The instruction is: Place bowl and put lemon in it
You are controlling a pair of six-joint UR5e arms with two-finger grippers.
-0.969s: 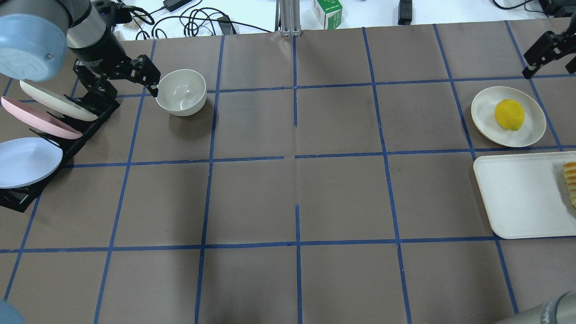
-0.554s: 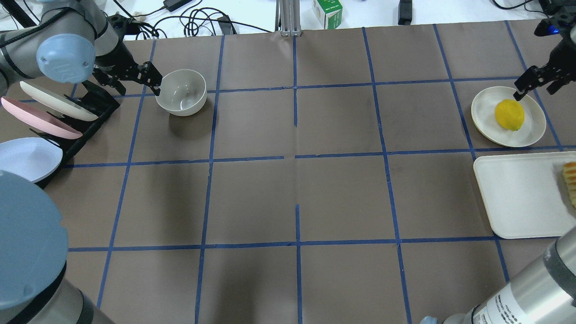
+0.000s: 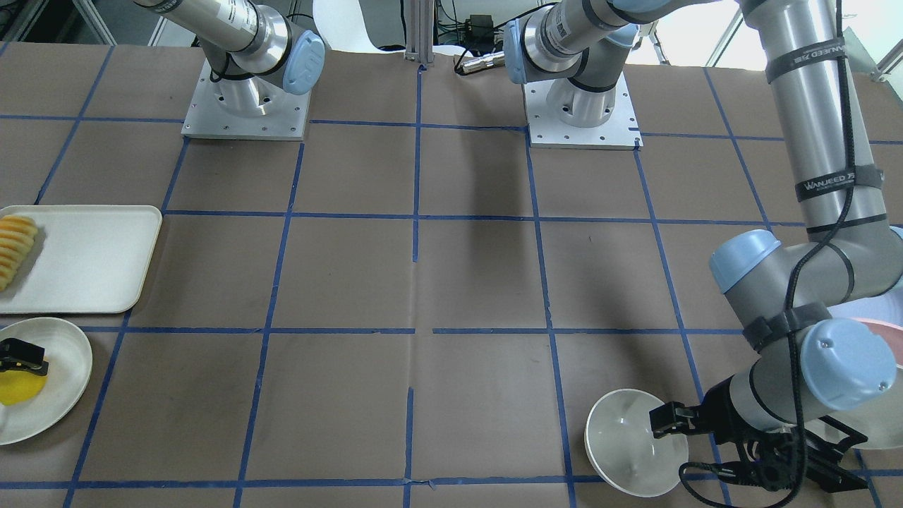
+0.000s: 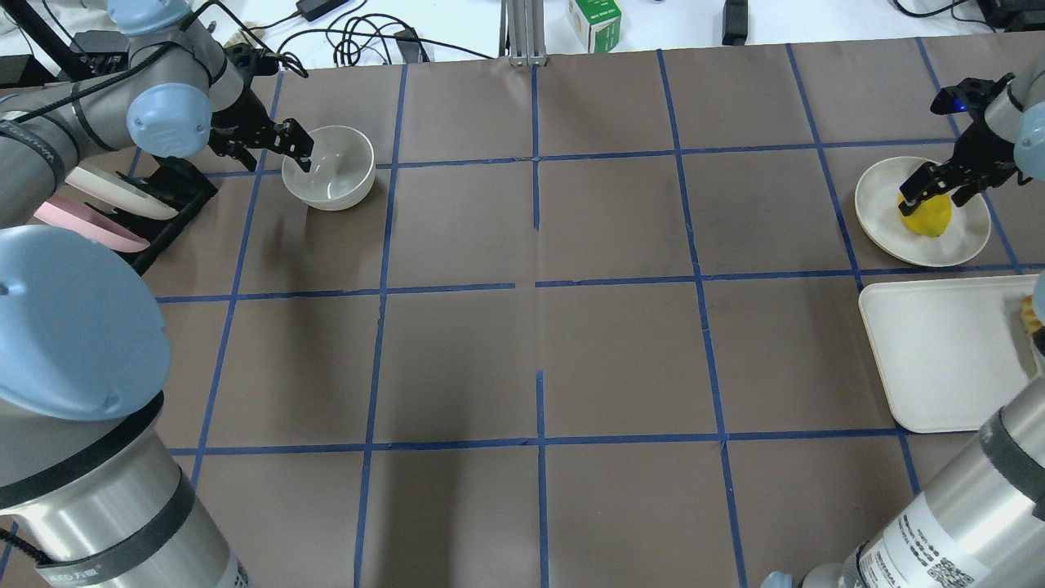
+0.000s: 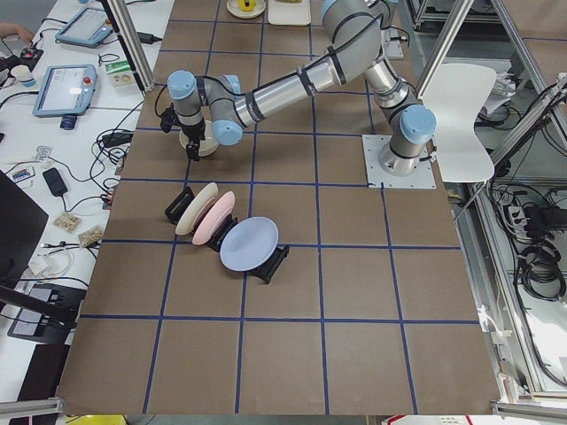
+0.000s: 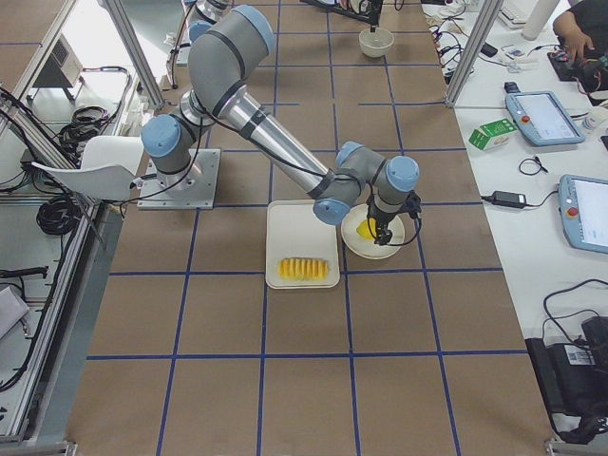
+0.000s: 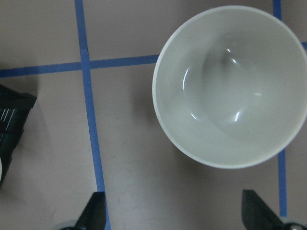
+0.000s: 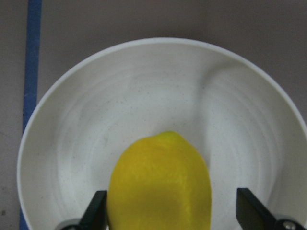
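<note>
— Which way is the bowl [image 7: 230,86] lying from the left gripper [image 7: 176,206]?
— Ahead of it, upright on the table [image 7: 48,28], off toward one side. The jaws are standing wide apart, holding nothing.
— And the lemon [image 8: 160,182]?
— It's lying on the plate [image 8: 144,81] between the right gripper's [image 8: 170,203] spread jaws, long axis pointing straight away from the wrist, ungrasped.

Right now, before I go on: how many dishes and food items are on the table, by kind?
Bowl: 1
Lemon: 1
Plates: 4 (lemon's plate; cream plate, pink plate and pale blue plate in the rack)
Tray: 1
Row of slices: 1
Total: 8
</note>
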